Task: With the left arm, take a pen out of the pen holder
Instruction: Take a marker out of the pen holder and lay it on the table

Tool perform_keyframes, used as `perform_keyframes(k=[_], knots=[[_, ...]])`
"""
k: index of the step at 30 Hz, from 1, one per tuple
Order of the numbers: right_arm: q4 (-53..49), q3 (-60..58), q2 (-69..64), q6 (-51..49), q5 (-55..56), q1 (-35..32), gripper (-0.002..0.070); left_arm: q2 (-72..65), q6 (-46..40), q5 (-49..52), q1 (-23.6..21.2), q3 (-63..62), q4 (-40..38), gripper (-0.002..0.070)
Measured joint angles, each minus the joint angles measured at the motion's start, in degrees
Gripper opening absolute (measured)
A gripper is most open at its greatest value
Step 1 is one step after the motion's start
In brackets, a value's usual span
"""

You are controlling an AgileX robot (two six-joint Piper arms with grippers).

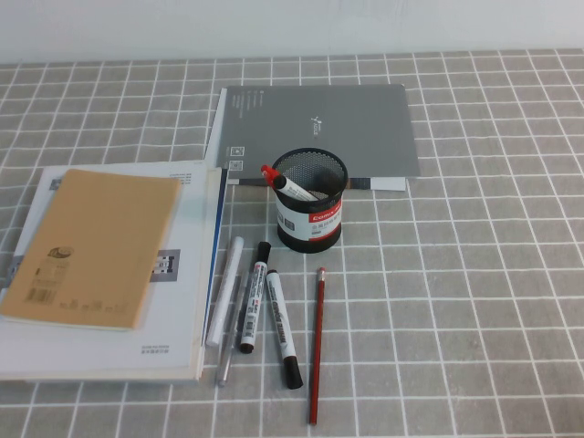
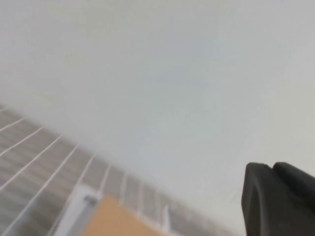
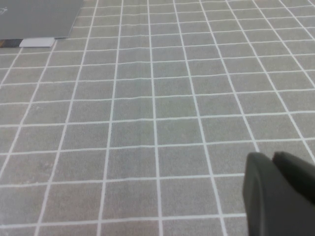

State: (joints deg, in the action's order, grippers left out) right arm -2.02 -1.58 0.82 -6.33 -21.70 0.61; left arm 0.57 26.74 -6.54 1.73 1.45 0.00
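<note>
Pens and books lie on a grey checked tablecloth (image 1: 474,274). One black mesh pen holder (image 1: 310,224) stands upright near the middle, at the front edge of one grey notebook (image 1: 319,123). One red-capped marker (image 1: 290,186) leans inside the pen holder, its cap poking over the rim towards the robot's left. I cannot tell whether anything else is in it.

Five writing things lie flat in front of the holder, close together. From the robot's left they are one white pen (image 1: 225,288), one thin grey pen (image 1: 228,342) just beside it, two black-and-white markers (image 1: 254,297) (image 1: 282,330) and one red pencil (image 1: 318,345).

On the robot's left, one tan notebook (image 1: 96,246) rests on one white book (image 1: 173,338).

Neither arm shows in the high view. The left gripper (image 2: 279,199) appears only in its own wrist view. It is clenched on nothing and raised off the table, facing the pale wall, with the tan notebook below it. The right gripper (image 3: 279,194) hangs over bare tablecloth, well apart from the pens. It is clenched on nothing.
</note>
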Motion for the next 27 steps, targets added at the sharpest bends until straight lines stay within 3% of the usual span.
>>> perform_keyframes(k=[7, 14, 16, 21, 27], knots=[[0.0, 0.0, 0.0, 0.0, 0.0, 0.0, -0.0013, 0.0, 6.5, -9.5, 0.0, 0.0, -0.3, -0.0003], [0.0, 0.0, 0.0, 0.0, 0.0, 0.0, -0.0013, 0.0, 11.4, -8.7, 0.5, 0.0, 1.0, -0.0003], [0.0, 0.0, 0.0, 0.0, 0.0, 0.0, -0.0013, -0.6, 14.1, -4.3, 1.2, -0.7, 4.0, -0.0003], [0.0, 0.0, 0.0, 0.0, 0.0, 0.0, -0.0013, -8.7, 18.3, 5.5, 5.6, -9.8, 19.9, -0.0003], [0.0, 0.0, 0.0, 0.0, 0.0, 0.0, -0.0013, -25.6, 18.0, 2.4, 15.0, -18.5, 29.5, -0.0003]])
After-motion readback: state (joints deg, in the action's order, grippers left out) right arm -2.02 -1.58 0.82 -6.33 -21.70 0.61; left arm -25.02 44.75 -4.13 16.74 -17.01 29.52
